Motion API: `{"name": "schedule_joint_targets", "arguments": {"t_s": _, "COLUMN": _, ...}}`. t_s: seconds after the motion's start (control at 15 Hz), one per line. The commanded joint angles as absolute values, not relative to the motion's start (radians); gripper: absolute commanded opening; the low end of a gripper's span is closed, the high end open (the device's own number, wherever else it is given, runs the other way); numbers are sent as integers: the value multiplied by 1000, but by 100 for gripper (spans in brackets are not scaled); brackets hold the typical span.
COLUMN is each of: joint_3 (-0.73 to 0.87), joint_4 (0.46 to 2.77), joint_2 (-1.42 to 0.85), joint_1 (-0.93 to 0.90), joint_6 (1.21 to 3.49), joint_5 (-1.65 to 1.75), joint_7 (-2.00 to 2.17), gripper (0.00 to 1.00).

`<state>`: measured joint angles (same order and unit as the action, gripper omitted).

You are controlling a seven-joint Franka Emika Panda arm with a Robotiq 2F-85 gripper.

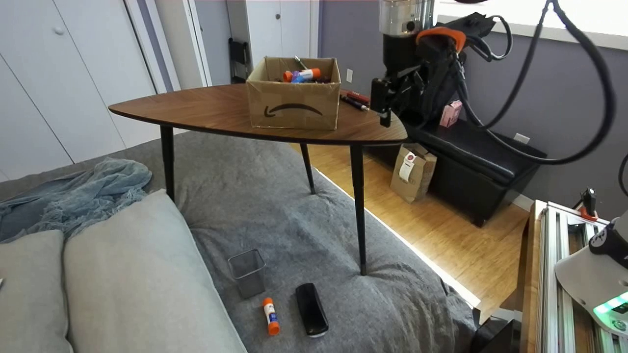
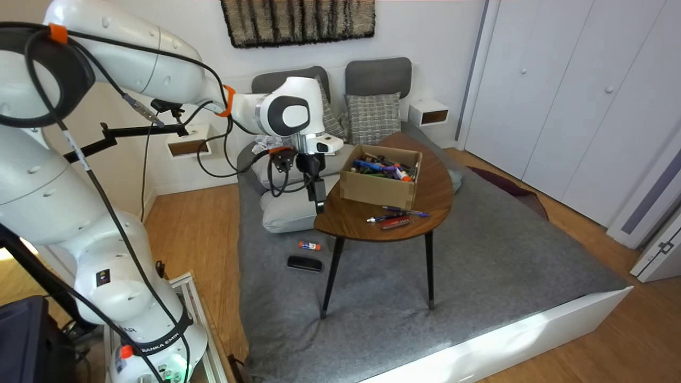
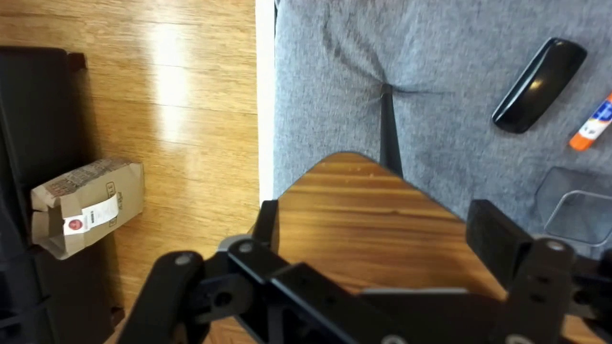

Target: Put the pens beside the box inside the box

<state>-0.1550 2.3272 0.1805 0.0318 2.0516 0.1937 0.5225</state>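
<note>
Pens [image 2: 387,217]: loose cluster, dark, purplish-blue and red; outside, just beside the box [image 2: 372,189].
Box: tan cardboard, open-topped, upright on the wooden table [image 1: 196,105]; one wall stands between pens and interior.
Box contents [image 2: 375,166]: heaped blue, purple and green sticks, orange-capped piece [image 1: 308,74] on top.
Arm [image 2: 154,48]: white, stretched out from a base [image 2: 154,330] well apart from the box, wrist turned downward.
Gripper [image 3: 375,217]: pointing down, on the box's pen side, apart from it; fingers spread wide, tabletop showing between them.
Cables [image 1: 608,95]: slack black loops hanging at the wrist, on the side away from the box.
Box print [image 1: 294,109]: black curved arrow on one wall.
Base band [image 2: 159,344]: partly legible, reading "ANKA EMIK".
Paper bag [image 1: 414,171]: on the floor [image 2: 191,213], lower than the box; white label [image 3: 93,217] with red disc, wording too small to read.
Glue stick [image 1: 271,315], black case [image 1: 311,310], mesh cup [image 1: 248,277]: on the grey cover [image 2: 505,255], lower than the box, off its arrow side.
Black bench [image 1: 471,152]: past the box's pen side, lower.
</note>
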Motion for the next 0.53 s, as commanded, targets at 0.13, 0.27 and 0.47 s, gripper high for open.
{"name": "schedule_joint_targets", "arguments": {"t_s": 0.13, "joint_3": -36, "joint_4": 2210, "joint_2": 92, "joint_1": 53, "joint_6": 2119, "joint_5": 99, "joint_7": 423, "gripper": 100}}
{"name": "schedule_joint_targets", "arguments": {"t_s": 0.27, "joint_3": -37, "joint_4": 2238, "joint_2": 110, "joint_1": 44, "joint_6": 2114, "joint_5": 142, "joint_7": 455, "gripper": 100}}
{"name": "schedule_joint_targets", "arguments": {"t_s": 0.47, "joint_3": -24, "joint_4": 2218, "joint_2": 98, "joint_1": 46, "joint_6": 2113, "joint_5": 125, "joint_7": 436, "gripper": 100}}
